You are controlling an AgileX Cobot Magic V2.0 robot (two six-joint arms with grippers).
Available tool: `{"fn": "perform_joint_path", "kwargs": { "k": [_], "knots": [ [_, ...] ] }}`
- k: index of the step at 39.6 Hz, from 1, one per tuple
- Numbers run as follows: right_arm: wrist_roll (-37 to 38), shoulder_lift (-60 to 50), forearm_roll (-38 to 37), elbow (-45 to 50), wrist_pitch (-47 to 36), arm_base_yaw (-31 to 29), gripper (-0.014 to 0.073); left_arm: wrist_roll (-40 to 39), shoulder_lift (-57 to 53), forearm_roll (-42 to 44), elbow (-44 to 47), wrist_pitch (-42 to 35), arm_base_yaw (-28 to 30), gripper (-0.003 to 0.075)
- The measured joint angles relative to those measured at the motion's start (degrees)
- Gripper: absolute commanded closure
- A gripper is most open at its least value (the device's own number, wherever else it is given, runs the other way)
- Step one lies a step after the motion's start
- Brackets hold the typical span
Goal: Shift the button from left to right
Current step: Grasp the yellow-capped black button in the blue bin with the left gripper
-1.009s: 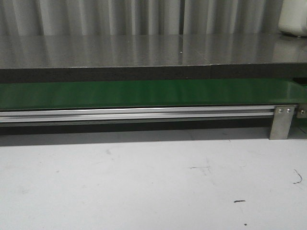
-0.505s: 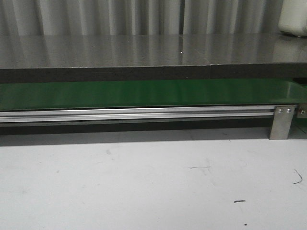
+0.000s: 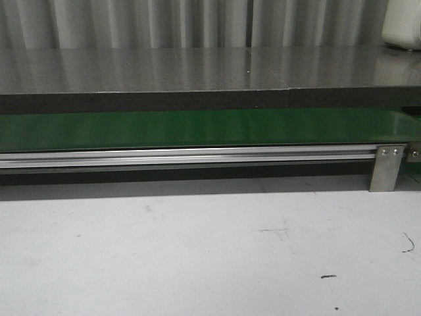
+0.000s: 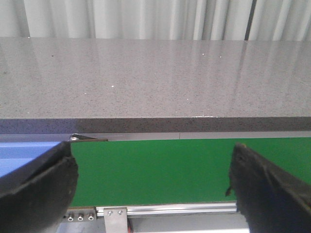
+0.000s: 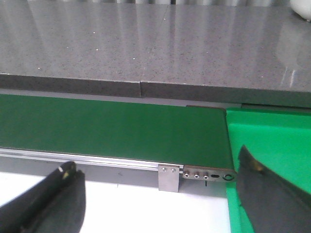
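Note:
The button is out of view in every frame. The green belt (image 3: 197, 128) runs across the front view with nothing on it. It also shows bare in the left wrist view (image 4: 160, 170) and in the right wrist view (image 5: 112, 128). My left gripper (image 4: 153, 182) is open and empty, its black fingers (image 4: 39, 184) standing wide apart over the belt's left end. My right gripper (image 5: 155, 194) is open and empty over the belt's right end, near the bright green tray (image 5: 272, 141). Neither gripper shows in the front view.
A grey stone shelf (image 3: 197, 69) overhangs the belt's far side. An aluminium rail (image 3: 184, 157) with a metal bracket (image 3: 387, 168) edges the belt's near side. A blue tray (image 4: 24, 150) lies at the belt's left end. A white table (image 3: 197, 257) lies in front.

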Motion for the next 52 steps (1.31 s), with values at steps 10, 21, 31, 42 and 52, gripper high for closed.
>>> {"fn": "perform_joint_path", "kwargs": {
  "k": [10,21,31,42,52],
  "knots": [
    [0.0,0.0,0.0,0.0,-0.1,0.0,-0.0052,0.0,17.4,3.6,-14.3,4.3,2.3,0.0125],
    [0.0,0.0,0.0,0.0,-0.1,0.0,-0.0052,0.0,38.4,4.3,-37.0,20.7,12.2,0.0125],
    [0.0,0.0,0.0,0.0,-0.1,0.0,-0.0052,0.1,55.4,4.3,-49.0,26.9,24.5,0.0125],
    [0.0,0.0,0.0,0.0,-0.1,0.0,-0.0052,8.8,72.0,4.4,-54.0,30.2,29.6,0.0125],
    [0.0,0.0,0.0,0.0,-0.1,0.0,-0.0052,13.9,85.3,4.2,-59.8,31.6,34.3,0.0125]
  ]
}}
